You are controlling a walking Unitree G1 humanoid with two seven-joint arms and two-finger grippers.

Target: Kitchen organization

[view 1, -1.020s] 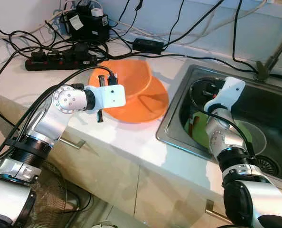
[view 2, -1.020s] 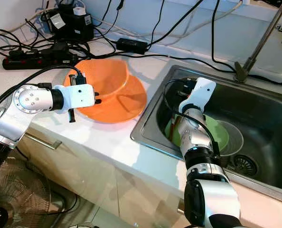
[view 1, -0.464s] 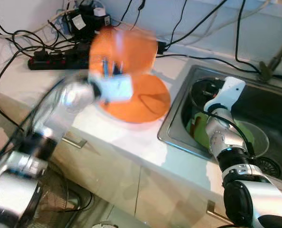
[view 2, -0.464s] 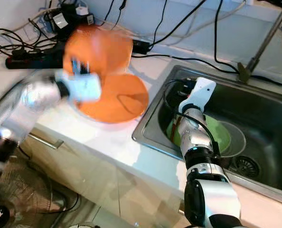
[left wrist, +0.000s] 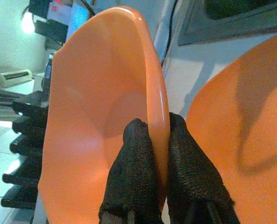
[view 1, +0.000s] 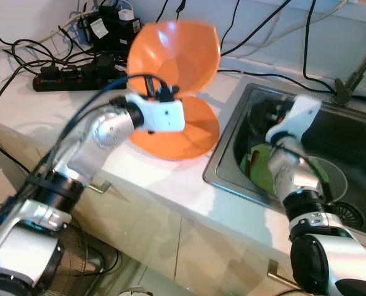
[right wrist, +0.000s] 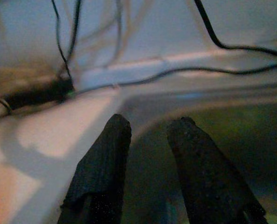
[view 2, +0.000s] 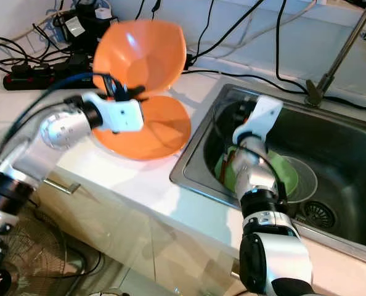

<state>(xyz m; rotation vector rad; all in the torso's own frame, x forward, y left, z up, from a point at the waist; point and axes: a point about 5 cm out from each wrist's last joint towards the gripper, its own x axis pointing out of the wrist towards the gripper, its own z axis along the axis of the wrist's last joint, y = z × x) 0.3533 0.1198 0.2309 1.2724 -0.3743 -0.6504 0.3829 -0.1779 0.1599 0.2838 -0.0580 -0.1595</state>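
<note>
An orange bowl [view 1: 172, 55] is tipped up on edge above the counter, its hollow facing me. My left gripper [left wrist: 158, 127] is shut on the bowl's rim [left wrist: 158, 100], one finger on each side. Below it a second orange bowl [view 1: 189, 132] lies flat on the white counter [view 1: 164, 179] beside the sink. My right gripper [right wrist: 148, 128] hovers over the back-left part of the steel sink [view 1: 355, 132], its fingers slightly apart with nothing between them. Under it lies a green plate [view 2: 281, 169].
A black power strip [view 1: 75, 77], chargers and several black cables crowd the back of the counter. A faucet stem [view 2: 331, 58] rises behind the sink. The drain [view 1: 349, 214] lies at the sink's right. A cabinet handle [view 1: 97, 185] sticks out below the counter edge.
My left gripper has lifted the upper orange bowl off the lower one and tipped it up on edge. The right arm has shifted only slightly over the sink.
</note>
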